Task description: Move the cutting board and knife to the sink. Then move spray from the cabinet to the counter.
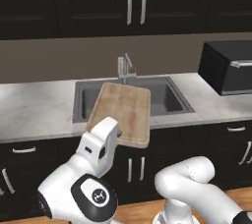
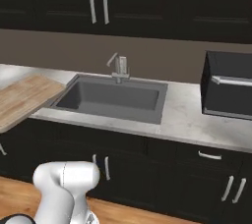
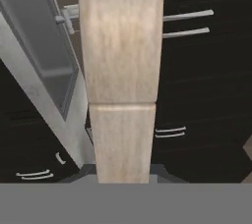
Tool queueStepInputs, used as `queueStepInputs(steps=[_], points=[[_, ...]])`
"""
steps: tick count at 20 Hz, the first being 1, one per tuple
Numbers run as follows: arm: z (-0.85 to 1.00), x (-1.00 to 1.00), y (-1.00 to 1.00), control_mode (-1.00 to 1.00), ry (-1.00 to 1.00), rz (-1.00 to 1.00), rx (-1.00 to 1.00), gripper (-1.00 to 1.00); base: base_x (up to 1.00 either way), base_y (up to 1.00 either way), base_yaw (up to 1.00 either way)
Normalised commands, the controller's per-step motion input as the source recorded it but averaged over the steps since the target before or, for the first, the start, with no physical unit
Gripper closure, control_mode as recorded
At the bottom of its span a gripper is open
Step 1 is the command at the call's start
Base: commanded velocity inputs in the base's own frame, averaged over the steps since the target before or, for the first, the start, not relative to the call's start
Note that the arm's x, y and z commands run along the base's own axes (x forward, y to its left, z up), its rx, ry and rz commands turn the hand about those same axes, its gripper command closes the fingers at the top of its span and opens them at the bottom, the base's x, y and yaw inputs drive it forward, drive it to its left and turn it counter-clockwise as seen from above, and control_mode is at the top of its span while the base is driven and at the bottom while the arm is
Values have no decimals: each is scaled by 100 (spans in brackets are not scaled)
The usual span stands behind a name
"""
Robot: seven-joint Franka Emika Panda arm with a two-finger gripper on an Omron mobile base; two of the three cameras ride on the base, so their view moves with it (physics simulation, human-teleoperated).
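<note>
While the jaws are clenched on the near end of the cutting board [image 1: 122, 112], the item hangs tilted above the front edge of the worktop [image 1: 39, 110], its far end over the sink [image 1: 167, 98]; judged step: carry it farther in and lower it flat inside the basin before release, keeping its far corners off the faucet [image 1: 125, 68]. Item: flat rectangular board, light-brown wood grain, rounded corners, edge-on in the hand view.

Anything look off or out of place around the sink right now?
The cutting board is not lying flat: the shut tool holds it by one edge, raised and tilted in front of the sink. Nothing looks spilled or damaged.
</note>
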Motion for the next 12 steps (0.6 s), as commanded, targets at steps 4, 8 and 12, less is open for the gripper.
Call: queueStepInputs(steps=[4,8,12], points=[[0,0,0,100,0,0,0,100,57,48,-18],[0,0,0,100,0,0,0,100,59,39,-14],[0,0,0,100,0,0,0,100,48,29,-5]])
